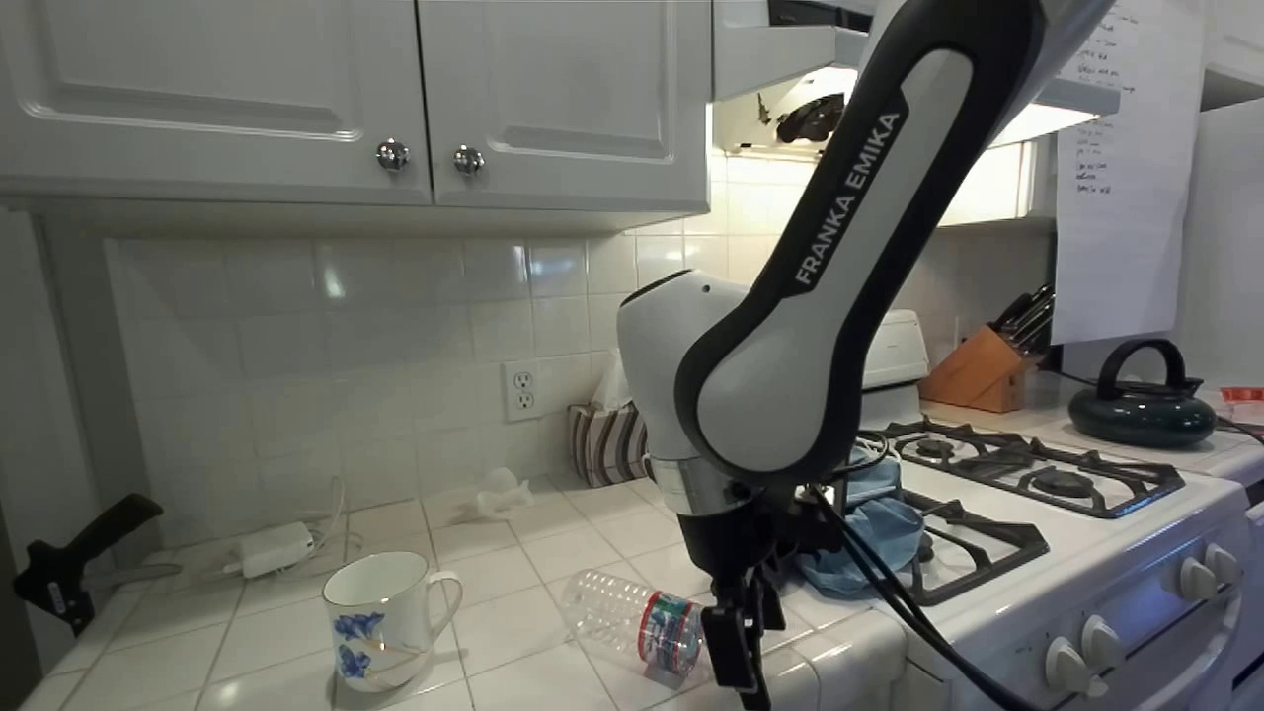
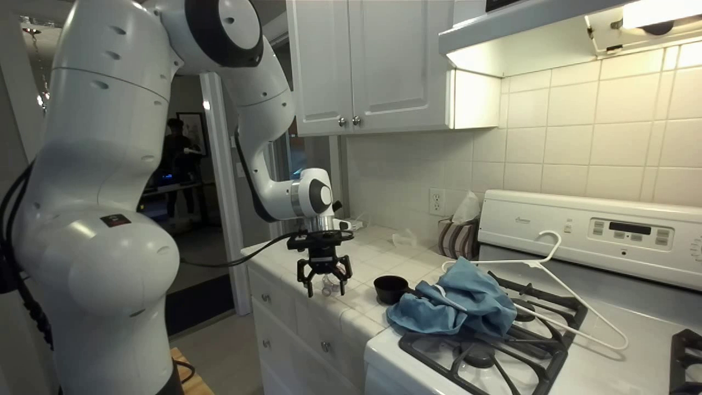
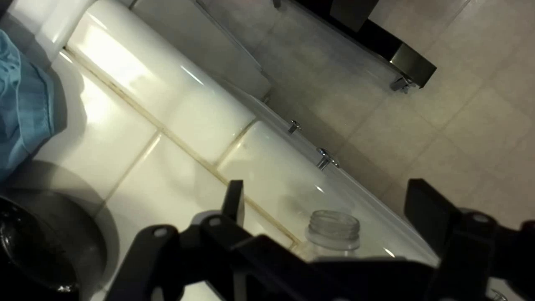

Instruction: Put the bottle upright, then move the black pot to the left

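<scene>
Bottle neck (image 3: 333, 230) between hand's (image 2: 327, 289) fingers (image 3: 234, 202)

Wrist view: bottle (image 3: 333, 230) body blocked by gripper (image 3: 328, 202), just neck vis.; black pot (image 3: 85, 242) cut off @ L edge. In an ext. view, far-R paper (image 1: 1121, 227) too small to read, top cut off; in an ext. view, far-L person (image 2: 178, 151) too dim for detail.

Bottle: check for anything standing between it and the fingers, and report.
Nothing visible stands in the way. In the wrist view, the neck of the bottle shows in the gap between the open fingers; the pot stands aside, outside that gap.
</scene>
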